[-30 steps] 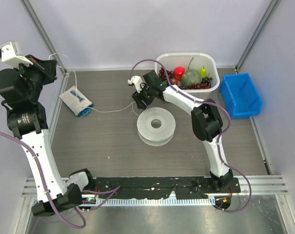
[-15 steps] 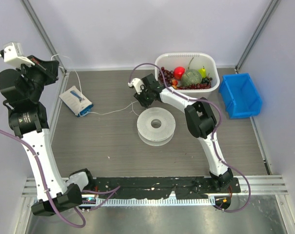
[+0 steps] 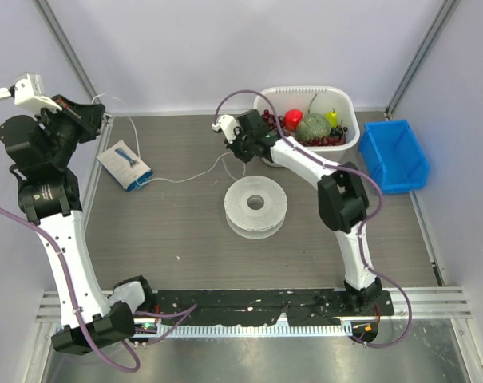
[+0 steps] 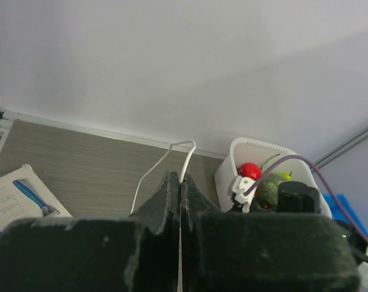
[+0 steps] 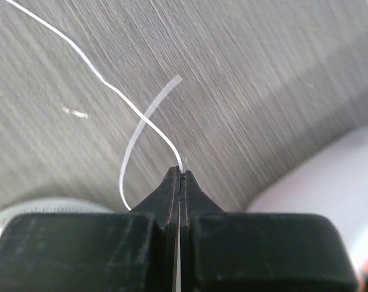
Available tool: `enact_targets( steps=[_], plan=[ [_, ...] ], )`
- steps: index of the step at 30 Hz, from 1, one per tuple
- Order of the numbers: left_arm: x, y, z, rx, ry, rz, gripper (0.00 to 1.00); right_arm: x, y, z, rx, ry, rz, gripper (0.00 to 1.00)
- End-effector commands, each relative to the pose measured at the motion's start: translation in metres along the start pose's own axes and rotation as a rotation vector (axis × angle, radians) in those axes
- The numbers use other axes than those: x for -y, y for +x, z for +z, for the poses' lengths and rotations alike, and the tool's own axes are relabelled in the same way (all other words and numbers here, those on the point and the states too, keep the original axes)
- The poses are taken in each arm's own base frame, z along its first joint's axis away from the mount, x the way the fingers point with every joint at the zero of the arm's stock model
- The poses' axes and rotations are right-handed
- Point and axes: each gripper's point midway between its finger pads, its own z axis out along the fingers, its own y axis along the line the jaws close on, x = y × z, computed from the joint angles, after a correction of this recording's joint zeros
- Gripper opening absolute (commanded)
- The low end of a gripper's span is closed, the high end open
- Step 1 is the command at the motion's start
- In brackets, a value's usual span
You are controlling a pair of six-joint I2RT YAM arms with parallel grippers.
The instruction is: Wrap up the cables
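Grey wood-grain table (image 3: 185,239) bearing all items, with the left arm (image 3: 61,247) raised high over the far left corner and the right arm (image 3: 337,199) reaching across to the far middle. At the far right stands a white basket (image 3: 305,90) holding fruit, beside a blue bin (image 3: 394,155). A translucent round spool (image 3: 256,206) lies flat near the table's centre; a blue-and-white packet (image 3: 124,164) lies at the far left. The left gripper (image 4: 176,179) is clenched, fingers pressed together on the cable (image 3: 185,176), which emerges from between their tips and loops above them. The right gripper (image 5: 179,173), just beyond the spool, is likewise clenched on the cable, the strand meeting the seam of its closed fingertips. The thin white cable hangs from the left gripper, drops past the packet, then trails across the table to the right gripper; a second short curl shows beside those fingertips.
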Motion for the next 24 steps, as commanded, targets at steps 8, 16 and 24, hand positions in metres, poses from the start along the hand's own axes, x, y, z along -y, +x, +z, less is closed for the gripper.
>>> enact_targets(
  steps=[8,16,24],
  plan=[
    [0.02,0.022,0.011,-0.062,0.144,-0.205,0.0,0.064,-0.032,-0.25,0.039,0.487,-0.274,0.01],
    [0.045,0.06,0.017,-0.187,0.225,-0.208,0.0,0.008,0.09,-0.288,-0.301,0.326,-0.247,0.01],
    [0.046,0.099,0.023,-0.282,0.204,-0.212,0.0,-0.071,0.162,-0.265,-0.44,0.013,-0.07,0.01]
  ],
)
